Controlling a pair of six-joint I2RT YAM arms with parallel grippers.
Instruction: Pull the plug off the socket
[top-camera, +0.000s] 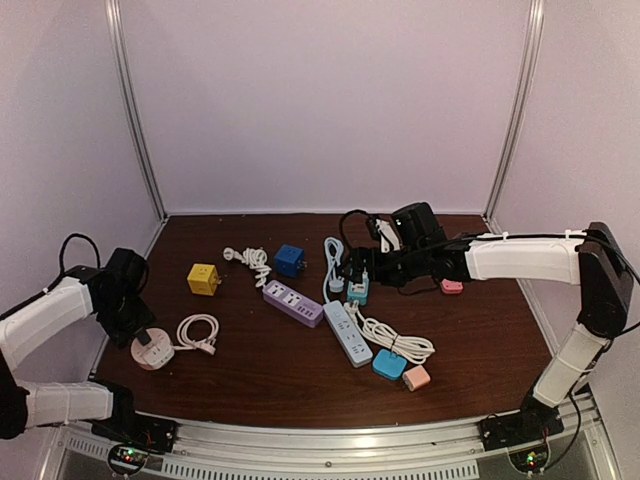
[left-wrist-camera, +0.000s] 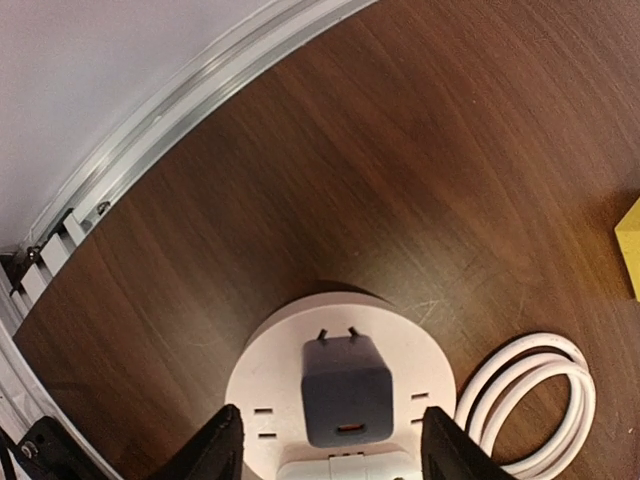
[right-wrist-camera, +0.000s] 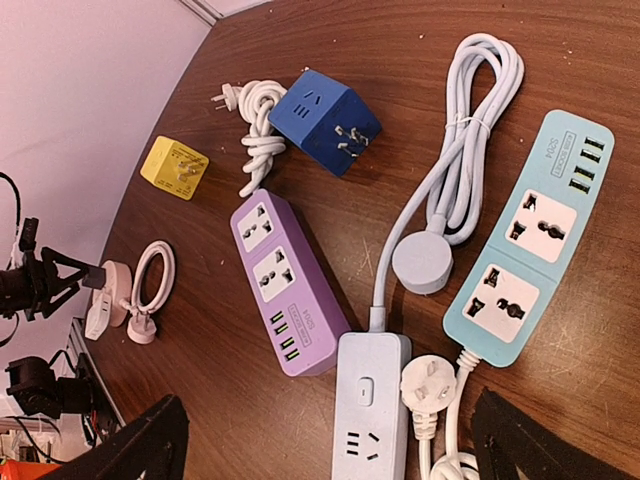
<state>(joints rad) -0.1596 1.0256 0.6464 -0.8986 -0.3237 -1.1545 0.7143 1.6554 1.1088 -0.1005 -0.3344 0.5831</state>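
Top view: the round socket (top-camera: 150, 352) sits at the lower left of the table (top-camera: 300, 395), with the left gripper (top-camera: 143, 333) right over it. The right gripper (top-camera: 372, 250) hangs right of centre.

Left wrist view: a grey plug (left-wrist-camera: 345, 395) stands in that socket at bottom centre. The fingers (left-wrist-camera: 222, 445) are apart on either side, clear of it.

Right wrist view: this claw is spread wide at the bottom corners, with a purple power strip (right-wrist-camera: 285, 285) higher in the frame.

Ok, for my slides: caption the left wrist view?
Open left gripper straddling a grey charger on the round pink socket.
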